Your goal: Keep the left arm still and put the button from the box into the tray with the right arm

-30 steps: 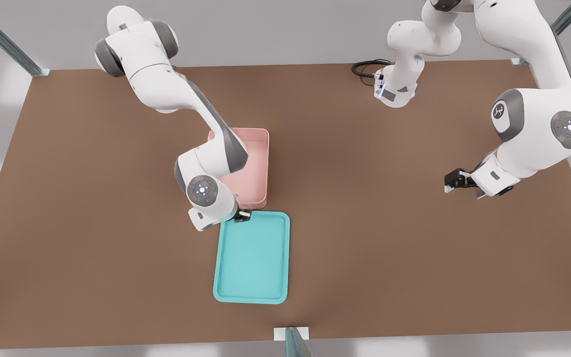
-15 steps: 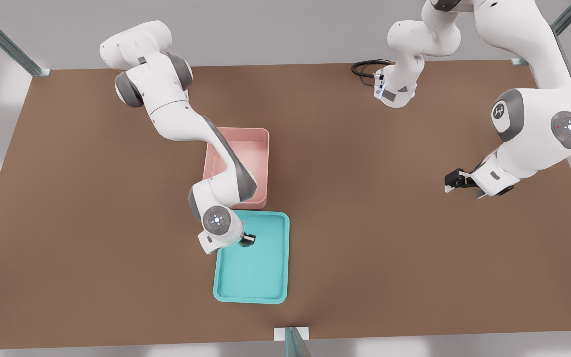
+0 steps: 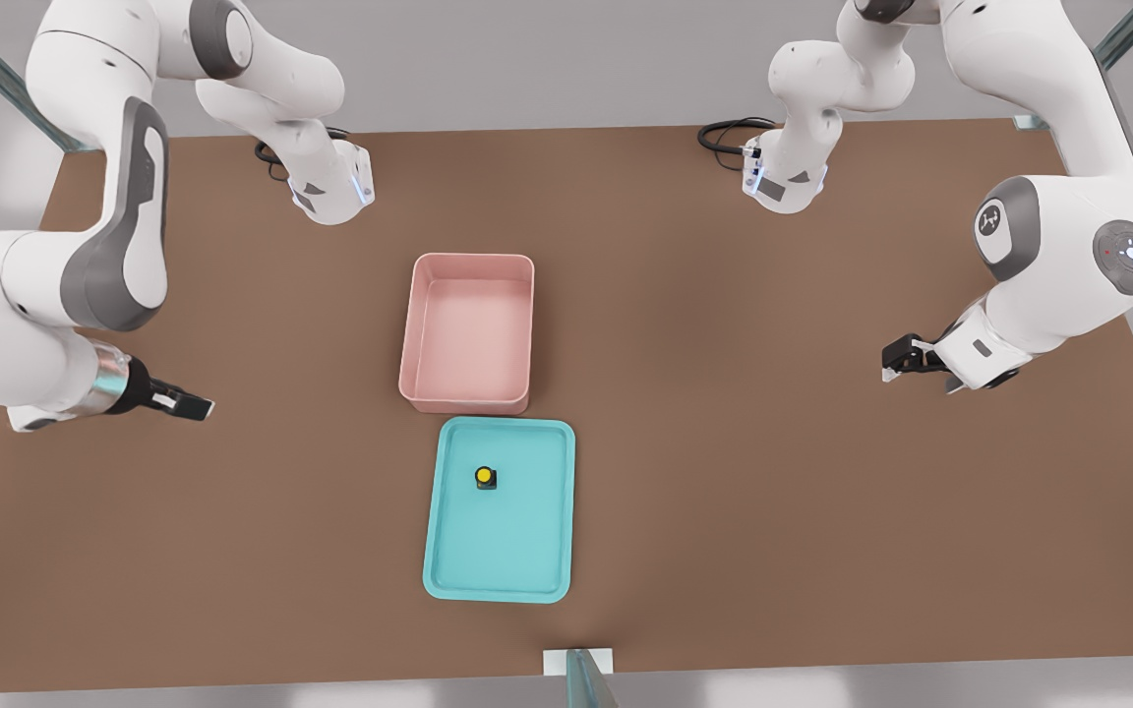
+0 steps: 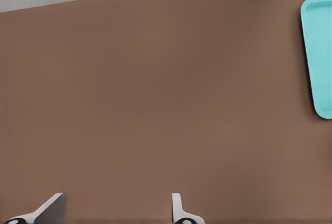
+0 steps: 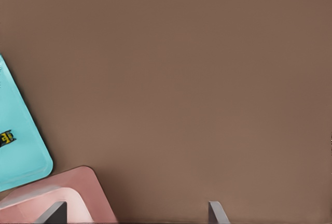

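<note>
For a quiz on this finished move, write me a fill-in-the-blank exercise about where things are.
1. The button sits inside the ____.
2. The pink box holds ____.
3. The working arm's hand hangs over the bare table, at the front view's ____ of the box.
4. The turquoise tray lies ____ the box, not under it.

Missing words: tray; nothing; left; beside

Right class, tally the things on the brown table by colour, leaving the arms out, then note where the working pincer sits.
Pink: 1, the box
Turquoise: 1, the tray
Yellow-capped: 1, the button, inside the tray
Total: 3
The pincer is open, over bare table at the front view's left, apart from all three.
</note>
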`<state>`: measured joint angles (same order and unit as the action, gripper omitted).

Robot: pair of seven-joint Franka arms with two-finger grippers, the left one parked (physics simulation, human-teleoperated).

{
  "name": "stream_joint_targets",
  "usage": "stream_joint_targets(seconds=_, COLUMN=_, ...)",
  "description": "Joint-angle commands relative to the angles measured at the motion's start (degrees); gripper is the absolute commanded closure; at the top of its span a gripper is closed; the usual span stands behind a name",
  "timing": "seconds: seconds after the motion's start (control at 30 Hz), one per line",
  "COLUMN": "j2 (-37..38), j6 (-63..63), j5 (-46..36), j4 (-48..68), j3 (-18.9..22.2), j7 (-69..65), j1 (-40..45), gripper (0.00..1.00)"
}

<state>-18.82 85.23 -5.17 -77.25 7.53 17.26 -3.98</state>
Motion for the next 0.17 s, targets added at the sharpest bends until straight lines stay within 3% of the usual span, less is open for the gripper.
stream_joint_targets(seconds=0.0, j2=-0.08, j6=-3.05, j5=1.04, j4=0.61, j3=-0.59, j7=-25.7, j1=-1.73, gripper=0.0)
stream_joint_targets(seconds=0.13, j2=-0.34, j6=-3.14, j5=0.96, j4=0.7, j3=-0.59, j7=-25.7, j1=-2.17, gripper=0.0)
